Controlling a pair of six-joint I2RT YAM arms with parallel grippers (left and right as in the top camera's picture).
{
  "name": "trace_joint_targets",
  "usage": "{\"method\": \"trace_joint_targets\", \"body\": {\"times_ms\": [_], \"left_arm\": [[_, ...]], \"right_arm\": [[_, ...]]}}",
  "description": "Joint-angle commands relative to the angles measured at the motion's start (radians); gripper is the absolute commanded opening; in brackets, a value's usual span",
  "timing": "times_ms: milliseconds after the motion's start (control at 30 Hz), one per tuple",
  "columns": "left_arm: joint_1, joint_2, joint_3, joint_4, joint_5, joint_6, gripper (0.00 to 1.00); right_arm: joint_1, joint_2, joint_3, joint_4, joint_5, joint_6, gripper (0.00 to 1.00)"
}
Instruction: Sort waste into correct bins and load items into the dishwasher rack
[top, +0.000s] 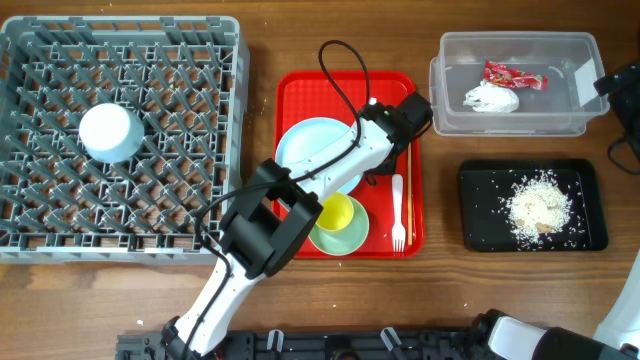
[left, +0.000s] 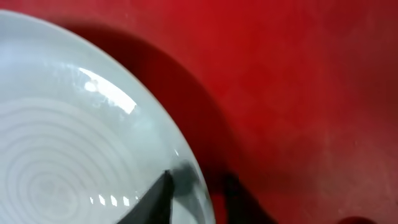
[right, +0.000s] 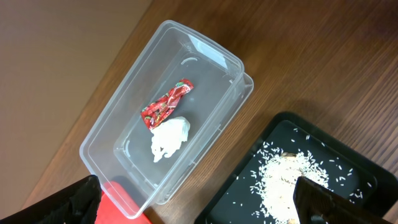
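The pale blue plate (top: 312, 148) lies on the red tray, and its rim fills the left wrist view (left: 74, 143). My left gripper (top: 372, 172) is closing at the plate's right edge; its fingers (left: 199, 196) straddle the rim, one over the plate, one over the tray. The yellow cup (top: 335, 211) sits in the green saucer-bowl (top: 345, 235). The white fork (top: 398, 210) and chopsticks (top: 410, 185) lie at the tray's right. The pale blue bowl (top: 110, 131) is upside down in the grey rack (top: 190, 60). My right gripper (top: 612, 82) (right: 202, 199) is open and empty.
The clear tub (top: 450, 95) (right: 118, 118) holds the red wrapper (top: 516, 76) (right: 165, 106) and white tissue (top: 492, 98) (right: 168, 140). The black tray (top: 480, 225) (right: 249, 186) holds rice crumbs (top: 540, 205) (right: 286, 180). The red tray (top: 300, 95) lies between rack and bins.
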Motion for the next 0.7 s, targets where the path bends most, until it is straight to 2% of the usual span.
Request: {"method": "trace_joint_targets", "body": {"times_ms": [0, 100, 367, 467, 667], "left_arm": [[-0.001, 0.037, -0.005, 0.013, -0.064, 0.026, 0.04], [-0.005, 0.056, -0.005, 0.025, -0.109, 0.110, 0.04], [-0.078, 0.074, -0.005, 0.034, -0.521, 0.173, 0.04], [-0.101, 0.074, -0.005, 0.051, -0.535, 0.243, 0.04], [-0.117, 0.074, -0.005, 0.063, -0.750, 0.244, 0.04]], "right_arm": [[-0.002, 0.006, -0.001, 0.002, -0.002, 0.007, 1.00], [-0.002, 0.006, -0.001, 0.002, -0.002, 0.007, 1.00], [-0.002, 0.006, -0.001, 0.002, -0.002, 0.007, 1.00], [-0.002, 0.006, -0.001, 0.002, -0.002, 0.006, 1.00], [-0.002, 0.006, -0.001, 0.002, -0.002, 0.007, 1.00]]}}
